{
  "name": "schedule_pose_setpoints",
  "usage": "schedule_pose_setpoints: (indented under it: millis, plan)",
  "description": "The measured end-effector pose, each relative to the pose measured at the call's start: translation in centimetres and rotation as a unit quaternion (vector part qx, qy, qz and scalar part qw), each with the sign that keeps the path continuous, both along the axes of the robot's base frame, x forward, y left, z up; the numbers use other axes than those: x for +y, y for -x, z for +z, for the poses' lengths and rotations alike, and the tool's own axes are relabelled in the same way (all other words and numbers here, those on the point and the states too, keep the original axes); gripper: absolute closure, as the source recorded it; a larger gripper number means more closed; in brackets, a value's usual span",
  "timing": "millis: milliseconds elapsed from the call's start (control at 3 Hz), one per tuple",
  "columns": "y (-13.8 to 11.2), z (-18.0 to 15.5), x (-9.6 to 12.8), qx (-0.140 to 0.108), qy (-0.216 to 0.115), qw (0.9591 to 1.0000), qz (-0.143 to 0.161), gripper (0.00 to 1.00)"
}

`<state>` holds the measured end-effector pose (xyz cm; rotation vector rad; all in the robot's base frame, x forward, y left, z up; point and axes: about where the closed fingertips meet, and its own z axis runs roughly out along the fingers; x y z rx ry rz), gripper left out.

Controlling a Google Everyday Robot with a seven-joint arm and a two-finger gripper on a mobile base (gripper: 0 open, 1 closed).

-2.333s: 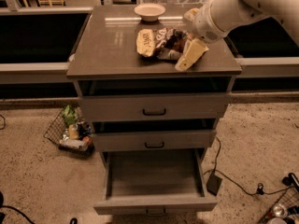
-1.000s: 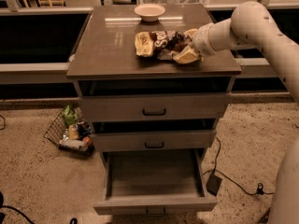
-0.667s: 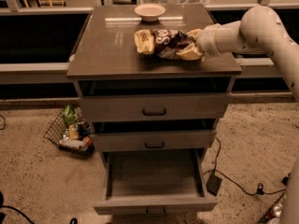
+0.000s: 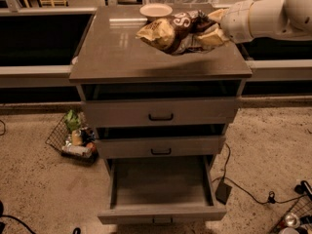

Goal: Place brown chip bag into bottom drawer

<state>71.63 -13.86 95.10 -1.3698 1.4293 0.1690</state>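
My gripper (image 4: 210, 28) reaches in from the upper right and is shut on the right end of the brown chip bag (image 4: 171, 32). The bag is crinkled foil, dark brown with a tan-yellow left end and white lettering. It hangs lifted above the grey cabinet top (image 4: 117, 57) and casts a shadow there. The bottom drawer (image 4: 161, 185) is pulled out below, a wide shallow grey box with nothing in it and a small dark handle at its front.
A small pale round bowl (image 4: 156, 10) sits at the back of the cabinet top. The two upper drawers (image 4: 161, 115) are nearly closed. A wire basket of groceries (image 4: 73, 139) lies on the floor at the left. Cables and a black box (image 4: 223, 191) lie at the right.
The gripper closed on the bag's right end and lifted it off the cabinet top. The bag now hangs in the air, higher than before.
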Motion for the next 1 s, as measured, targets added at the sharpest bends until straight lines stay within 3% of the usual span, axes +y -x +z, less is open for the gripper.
schedule_pose_setpoints:
  millis: [333, 667, 1000]
  plan:
    - [0.0, 0.0, 0.0, 0.000, 0.000, 1.0000, 0.000, 1.00]
    - [3.3, 2.1, 1.2, -0.010, 0.004, 0.9988, 0.049, 1.00]
    - [9.3, 4.0, 1.7, -0.015, 0.007, 0.9971, 0.075, 1.00]
